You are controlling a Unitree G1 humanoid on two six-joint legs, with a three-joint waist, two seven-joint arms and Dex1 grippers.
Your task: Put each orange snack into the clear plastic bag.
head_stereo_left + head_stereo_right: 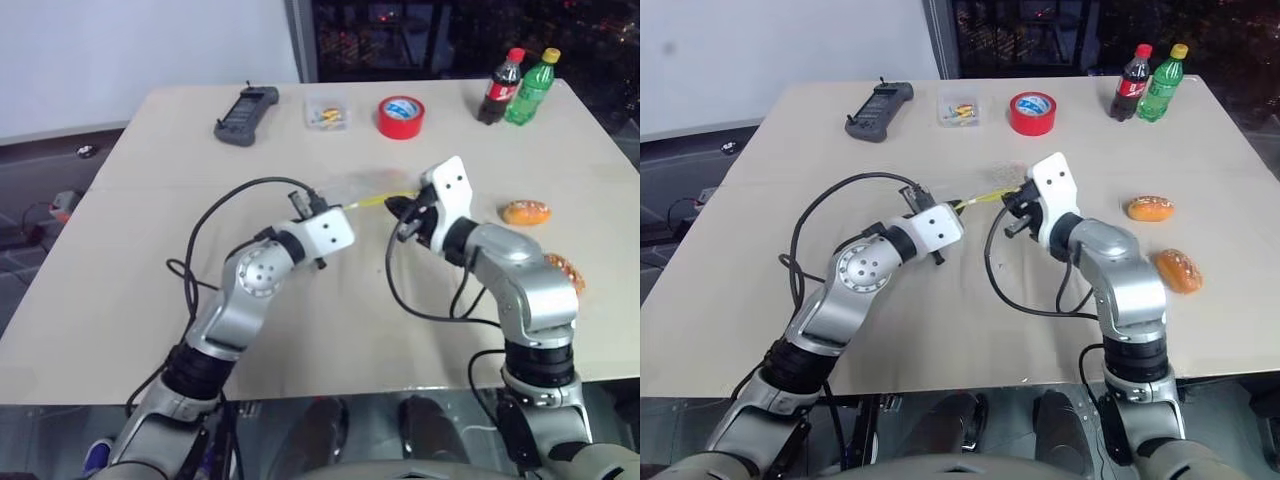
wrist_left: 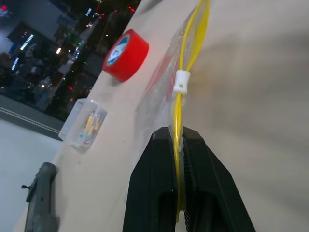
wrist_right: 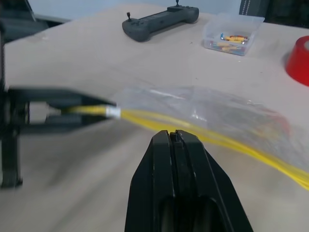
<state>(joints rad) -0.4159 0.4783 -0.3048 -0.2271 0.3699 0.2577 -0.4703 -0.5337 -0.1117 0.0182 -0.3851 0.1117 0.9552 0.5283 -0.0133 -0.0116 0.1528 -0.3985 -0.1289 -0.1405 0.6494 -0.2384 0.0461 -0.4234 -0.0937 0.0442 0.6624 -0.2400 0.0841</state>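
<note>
The clear plastic bag (image 3: 207, 110) hangs just above the middle of the table, stretched between my two grippers, its yellow seal strip (image 2: 179, 111) running along one edge. My left gripper (image 2: 177, 134) is shut on that strip just behind its white slider (image 2: 181, 81). Facing it from the right, my right gripper (image 3: 173, 133) is shut, its tips at the strip; whether they pinch it I cannot tell. Two orange snacks lie on the table to the right of my right arm: one (image 1: 526, 212) farther back, one (image 1: 565, 270) nearer the front.
Along the table's far edge stand a black handheld controller (image 1: 246, 115), a small clear box of coloured bits (image 1: 327, 113), a red tape roll (image 1: 401, 117), a cola bottle (image 1: 501, 87) and a green bottle (image 1: 530, 88). Black cables loop beside both forearms.
</note>
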